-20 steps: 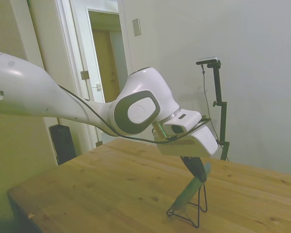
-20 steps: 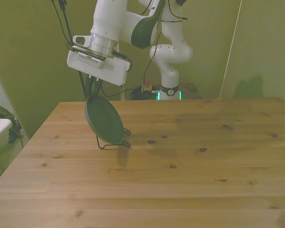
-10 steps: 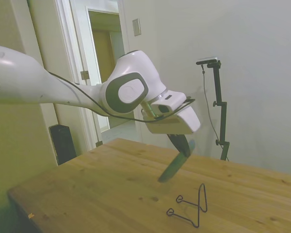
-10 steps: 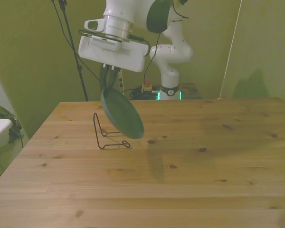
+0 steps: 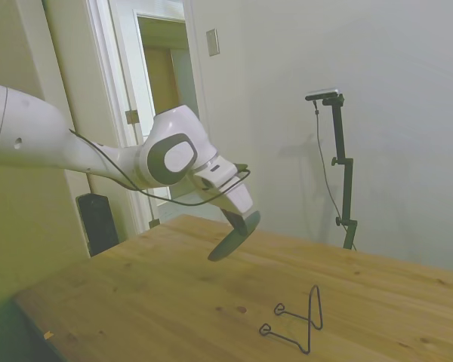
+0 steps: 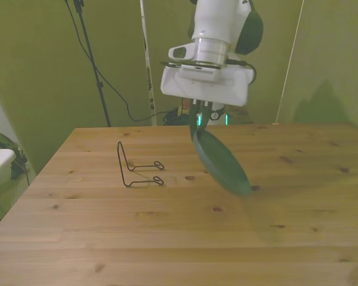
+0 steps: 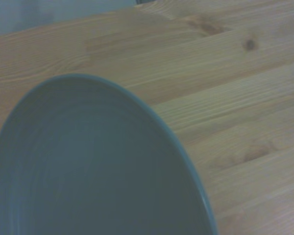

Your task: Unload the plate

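The grey-green plate (image 6: 222, 162) hangs tilted in the air above the wooden table (image 6: 167, 238), held by its upper rim. My gripper (image 6: 201, 118) is shut on that rim, under the white hand. In the side view the plate (image 5: 234, 235) shows edge-on below the gripper (image 5: 243, 219). The lower left of the wrist view is filled by the plate's (image 7: 88, 166) inner face, with table planks behind it. The thin black wire stand (image 6: 133, 166) is empty, on the table toward the front view's left of the plate.
The wire stand (image 5: 300, 326) is the only other thing on the table. A door and a dark box stand beyond the table in the side view. Cables hang behind the table in the front view.
The plate has been lifted off the wire stand and carried toward the front view's right, staying in my grip. The stand is left empty.
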Motion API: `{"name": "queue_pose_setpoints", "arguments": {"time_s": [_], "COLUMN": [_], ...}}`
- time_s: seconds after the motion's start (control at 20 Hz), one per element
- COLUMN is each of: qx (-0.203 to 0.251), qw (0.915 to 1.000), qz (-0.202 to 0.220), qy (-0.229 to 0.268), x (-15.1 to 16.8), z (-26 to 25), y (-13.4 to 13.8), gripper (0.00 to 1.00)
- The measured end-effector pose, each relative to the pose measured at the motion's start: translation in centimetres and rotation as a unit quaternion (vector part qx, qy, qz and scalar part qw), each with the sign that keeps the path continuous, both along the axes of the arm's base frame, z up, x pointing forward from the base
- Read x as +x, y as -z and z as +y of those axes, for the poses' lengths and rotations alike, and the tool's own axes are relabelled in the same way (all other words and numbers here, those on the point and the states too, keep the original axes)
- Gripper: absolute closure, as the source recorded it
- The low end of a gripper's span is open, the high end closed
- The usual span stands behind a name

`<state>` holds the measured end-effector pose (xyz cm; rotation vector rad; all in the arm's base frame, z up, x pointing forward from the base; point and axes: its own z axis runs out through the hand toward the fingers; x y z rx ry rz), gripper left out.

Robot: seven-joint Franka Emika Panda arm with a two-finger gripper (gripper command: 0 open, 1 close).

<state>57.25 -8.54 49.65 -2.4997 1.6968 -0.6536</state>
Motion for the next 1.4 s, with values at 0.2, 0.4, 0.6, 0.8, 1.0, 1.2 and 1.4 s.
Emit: {"name": "queue_pose_setpoints", "arguments": {"time_s": [0.2,0.4,0.6,0.8,1.0,1.2,1.4], "qx": [0.017,0.023,0.016,0.01,0.008,0.006,0.005], "qw": [0.9991,0.9974,0.9962,0.9954,0.995,0.9953,0.9955], "qz": [0.006,0.013,0.027,0.04,0.041,0.036,0.032], "qy": [0.037,0.067,0.081,0.086,0.09,0.09,0.089], "x": [0.7,1.2,0.7,0.1,0.0,0.0,-0.1], "z": [1.1,-0.3,-1.5,-2.4,-3.0,-3.3,-3.4], "y": [3.9,6.9,9.2,11.2,11.7,11.6,11.4], "gripper": [1.0,1.0,1.0,1.0,1.0,0.0,0.0]}}
